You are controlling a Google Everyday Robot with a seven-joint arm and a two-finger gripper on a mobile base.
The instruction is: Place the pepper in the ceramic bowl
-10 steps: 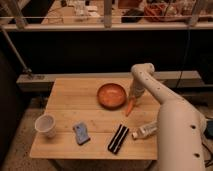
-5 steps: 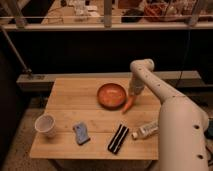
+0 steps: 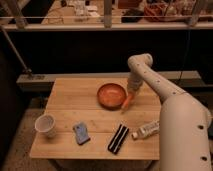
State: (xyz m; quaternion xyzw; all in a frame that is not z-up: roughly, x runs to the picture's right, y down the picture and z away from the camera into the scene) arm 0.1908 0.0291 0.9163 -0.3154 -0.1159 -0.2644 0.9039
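Note:
The ceramic bowl (image 3: 110,95), round, shallow and orange-brown, sits on the wooden table (image 3: 75,97) right of centre. The pepper (image 3: 127,102), small, slim and orange, hangs tilted at the bowl's right rim with its tip pointing down and left. My gripper (image 3: 130,94) is right above it, shut on the pepper's upper end, at the bowl's right edge. The white arm (image 3: 165,95) reaches in from the right.
A small white cup (image 3: 46,125) stands at the table's front left. A blue object (image 3: 81,132) and a black flat object (image 3: 118,138) lie near the front edge. A clear plastic bottle (image 3: 146,130) lies at the front right. A railing runs behind the table.
The gripper and the pepper have shifted slightly left, closer to the bowl's right rim. Nothing else on the table has moved.

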